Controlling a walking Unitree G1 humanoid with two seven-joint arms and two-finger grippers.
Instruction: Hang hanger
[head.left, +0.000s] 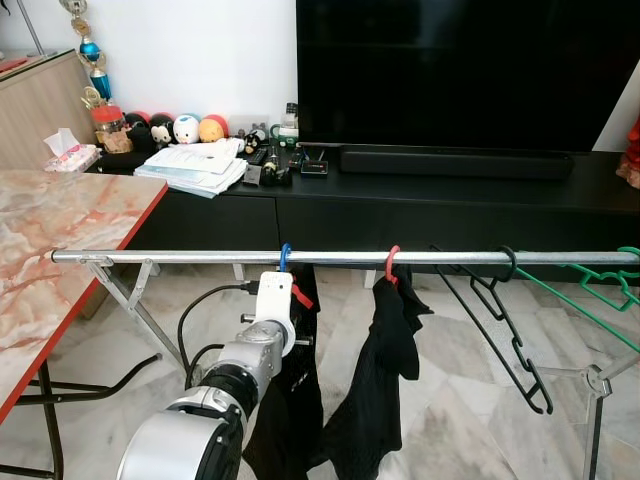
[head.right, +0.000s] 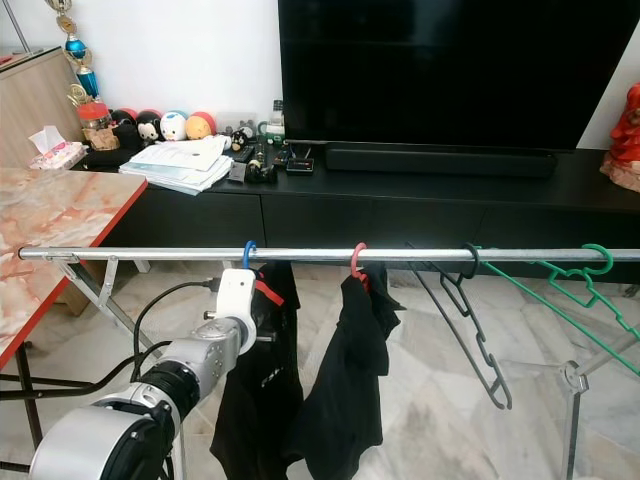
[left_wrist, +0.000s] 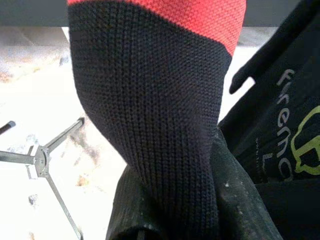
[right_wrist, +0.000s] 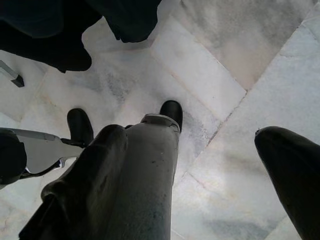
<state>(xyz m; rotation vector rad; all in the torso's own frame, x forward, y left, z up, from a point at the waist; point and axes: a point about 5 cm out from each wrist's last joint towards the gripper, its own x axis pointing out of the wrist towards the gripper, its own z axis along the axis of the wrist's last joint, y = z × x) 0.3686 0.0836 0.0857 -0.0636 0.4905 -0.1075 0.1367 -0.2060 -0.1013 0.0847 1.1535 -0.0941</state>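
- The left gripper (head.left: 297, 292) is raised just under the metal rail (head.left: 200, 257), its fingers (left_wrist: 235, 200) closed on the black-and-red fabric (left_wrist: 150, 125) of the garment on the blue hanger (head.left: 285, 255).
- That blue hanger sits directly above the gripper; its hook is over the rail and the black garment (head.left: 290, 400) drops straight down from it.
- The hanger's body is covered by cloth, so its long axis is hard to judge; it seems to lie roughly crosswise to the rail.
- Along the rail toward the robot's right hang a red hanger (head.left: 392, 264) with another black garment, then a bare black hanger (head.left: 500, 320) and a green hanger (head.left: 600, 285).
- The right gripper (right_wrist: 220, 165) points down at the marble floor (right_wrist: 215, 65), fingers spread apart, holding nothing.
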